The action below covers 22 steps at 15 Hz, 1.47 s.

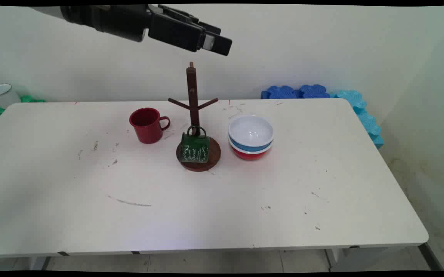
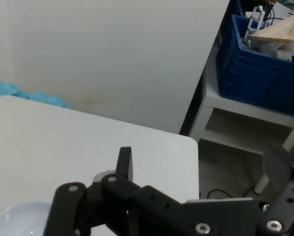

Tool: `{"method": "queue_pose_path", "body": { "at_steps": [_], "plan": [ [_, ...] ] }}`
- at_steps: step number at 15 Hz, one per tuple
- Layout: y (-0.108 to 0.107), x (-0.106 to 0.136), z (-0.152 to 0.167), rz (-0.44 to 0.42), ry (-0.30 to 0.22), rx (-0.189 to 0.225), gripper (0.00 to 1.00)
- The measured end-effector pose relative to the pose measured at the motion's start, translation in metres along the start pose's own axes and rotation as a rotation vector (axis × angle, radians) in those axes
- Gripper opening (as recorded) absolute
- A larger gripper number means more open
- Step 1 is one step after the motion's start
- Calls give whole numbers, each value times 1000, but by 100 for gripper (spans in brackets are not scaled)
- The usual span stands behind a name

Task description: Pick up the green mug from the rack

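Two glossy round bowls [image 1: 250, 137] stacked

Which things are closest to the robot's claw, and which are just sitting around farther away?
Closest to the claw, which is open, empty and high up:
- wooden mug tree, below it
- green mug, on the tree's base

Sitting around:
- red mug
- stack of bowls
- white cup, far left
- blue foam pieces, behind the table

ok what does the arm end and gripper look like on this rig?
All-black gripper: a round black wrist section leads into boxy black linkage plates. The hand view shows silver pivot pins on the linkage and flat rectangular fingers. No lettering or cables visible.
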Motion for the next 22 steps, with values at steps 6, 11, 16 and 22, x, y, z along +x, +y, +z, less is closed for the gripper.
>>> {"method": "queue_pose_path", "body": {
  "at_steps": [6,11,16,22],
  "plan": [
    [-3,-21,-2,-25,-44,7,100],
    [-4,-45,-5,-39,-89,16,100],
    [-7,-71,-9,-50,-133,29,100],
    [-17,-109,-18,-72,-193,63,100]
  ]
}}
